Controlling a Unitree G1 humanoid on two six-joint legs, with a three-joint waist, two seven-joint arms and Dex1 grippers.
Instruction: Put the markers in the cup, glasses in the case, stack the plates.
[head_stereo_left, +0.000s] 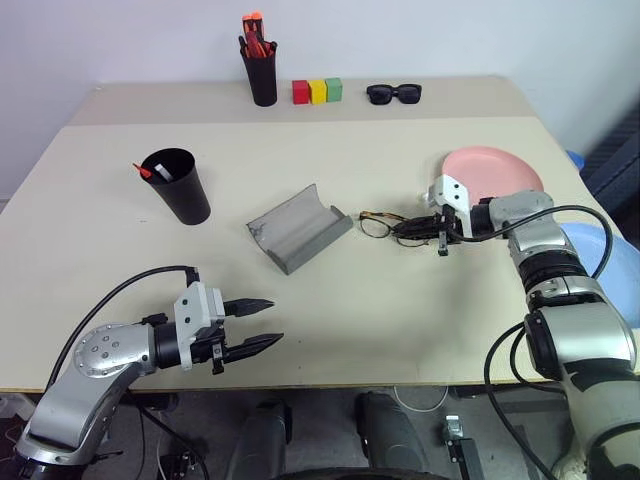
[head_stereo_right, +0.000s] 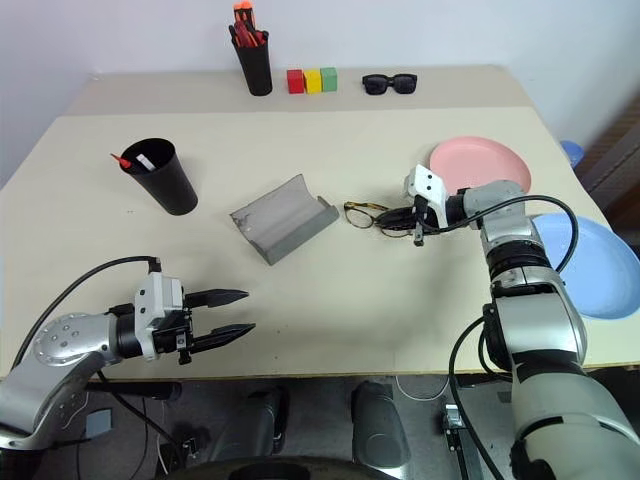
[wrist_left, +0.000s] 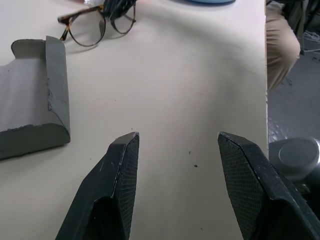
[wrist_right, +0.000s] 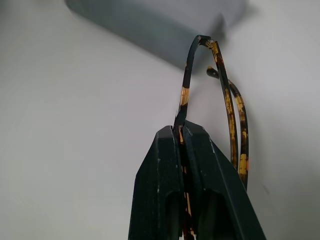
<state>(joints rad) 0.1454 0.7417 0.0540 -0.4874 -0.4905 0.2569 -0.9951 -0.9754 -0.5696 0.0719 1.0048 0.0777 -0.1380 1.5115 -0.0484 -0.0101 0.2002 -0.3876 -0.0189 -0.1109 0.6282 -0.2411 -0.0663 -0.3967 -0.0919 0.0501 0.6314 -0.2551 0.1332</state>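
Thin tortoiseshell-patterned glasses (wrist_right: 227, 95) pinched in right end effector (wrist_right: 182, 132) above matte beige surface (head_stereo_left: 400, 320); left end effector (head_stereo_left: 262, 324) spread.

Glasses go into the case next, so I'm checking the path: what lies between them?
Nothing: bare table separates the glasses from the open case, as the left eye view shows.

Tortoiseshell amber-and-black glasses (wrist_right: 227, 95), grey case (head_stereo_left: 298, 228), matte black cup (head_stereo_left: 180, 185), salmon-pink plate (head_stereo_left: 492, 172), light-blue plate (head_stereo_right: 590, 262)
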